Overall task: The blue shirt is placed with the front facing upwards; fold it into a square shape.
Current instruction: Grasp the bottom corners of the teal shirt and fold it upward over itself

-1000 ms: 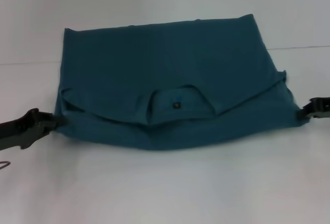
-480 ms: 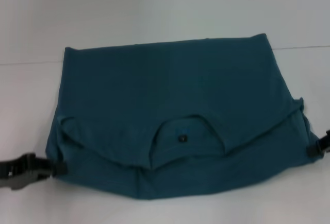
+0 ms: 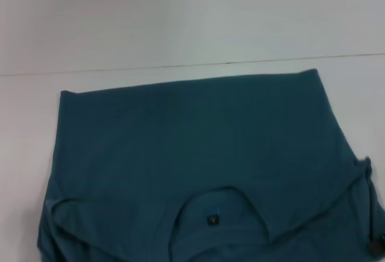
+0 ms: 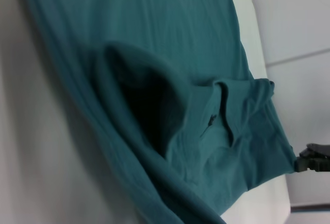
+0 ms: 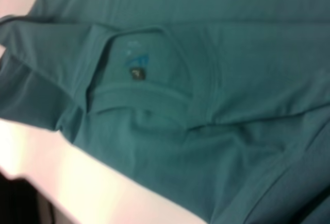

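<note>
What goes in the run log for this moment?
blue shirt: folded, collar facing up | right gripper: at shirt's edge | left gripper: out of view | table: white

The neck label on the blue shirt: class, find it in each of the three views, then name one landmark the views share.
Head view: the small dark neck label sits low and centre, inside the collar of the blue shirt.
Left wrist view: label right of centre, beside the collar.
Right wrist view: label upper left of centre, under a light blue mark.
Shared landmark: the ribbed collar curving around the label.
</note>
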